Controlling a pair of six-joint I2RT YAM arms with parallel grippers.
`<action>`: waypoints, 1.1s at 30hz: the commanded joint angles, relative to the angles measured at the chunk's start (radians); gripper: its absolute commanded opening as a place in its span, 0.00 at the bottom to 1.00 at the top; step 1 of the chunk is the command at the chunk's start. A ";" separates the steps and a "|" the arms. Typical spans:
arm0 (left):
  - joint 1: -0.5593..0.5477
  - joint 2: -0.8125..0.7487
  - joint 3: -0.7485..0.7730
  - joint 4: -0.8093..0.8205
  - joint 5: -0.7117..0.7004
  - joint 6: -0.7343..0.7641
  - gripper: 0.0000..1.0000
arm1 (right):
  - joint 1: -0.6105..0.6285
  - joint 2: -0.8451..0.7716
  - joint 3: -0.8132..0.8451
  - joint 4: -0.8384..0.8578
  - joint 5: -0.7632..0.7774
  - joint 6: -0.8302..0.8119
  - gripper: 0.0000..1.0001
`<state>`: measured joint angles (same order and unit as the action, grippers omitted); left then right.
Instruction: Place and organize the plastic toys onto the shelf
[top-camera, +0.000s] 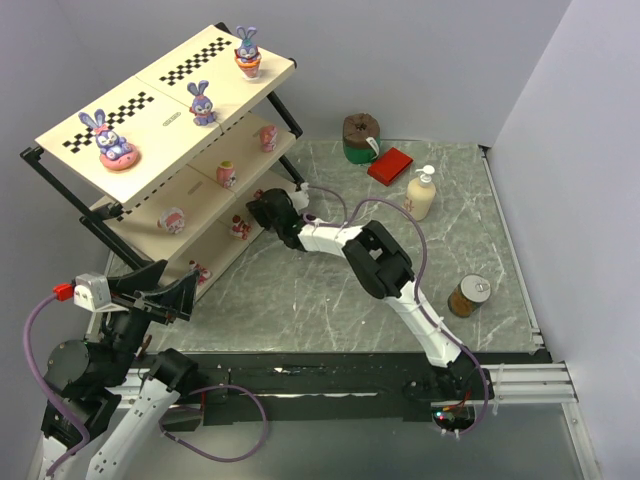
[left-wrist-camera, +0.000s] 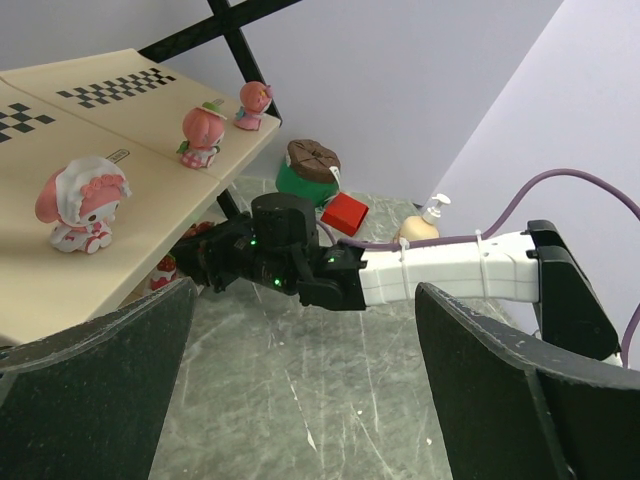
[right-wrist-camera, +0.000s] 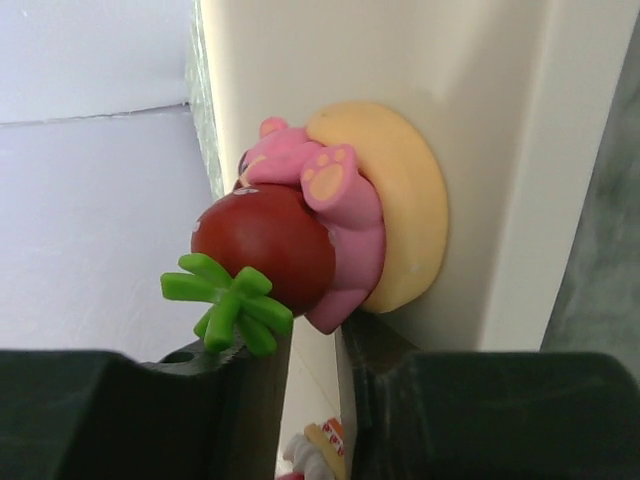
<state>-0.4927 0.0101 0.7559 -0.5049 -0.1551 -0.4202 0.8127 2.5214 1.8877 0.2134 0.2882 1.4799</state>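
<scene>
Only the right wrist view shows the pink strawberry toy (right-wrist-camera: 300, 240), centre frame, based on the shelf (right-wrist-camera: 480, 150) at the narrowly parted tips of the right gripper (right-wrist-camera: 313, 350); whether it grips cannot be told. The left wrist view shows the left gripper (left-wrist-camera: 305, 300) spread wide, empty.

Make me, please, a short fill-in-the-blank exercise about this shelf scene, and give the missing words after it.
1. On the top board of the shelf stand ___ purple-blue bunnies.
2. The left gripper has its jaws ___.
3. The red box lies between the brown-lidded green pot and the cream ___.
4. The tin can stands on the ___ side of the table.
Missing words: three; open; pump bottle; right.
</scene>
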 joint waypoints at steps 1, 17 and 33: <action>0.000 -0.079 0.008 0.029 -0.011 0.014 0.96 | -0.041 -0.027 -0.036 -0.023 -0.026 0.005 0.28; 0.000 -0.071 -0.003 0.039 -0.009 0.017 0.96 | -0.075 -0.032 -0.064 -0.034 -0.029 0.005 0.25; 0.000 -0.064 -0.004 0.042 -0.008 0.018 0.96 | -0.084 -0.044 -0.024 -0.129 0.077 0.053 0.29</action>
<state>-0.4927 0.0101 0.7559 -0.5045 -0.1551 -0.4118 0.7502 2.5038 1.8420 0.2317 0.2832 1.5368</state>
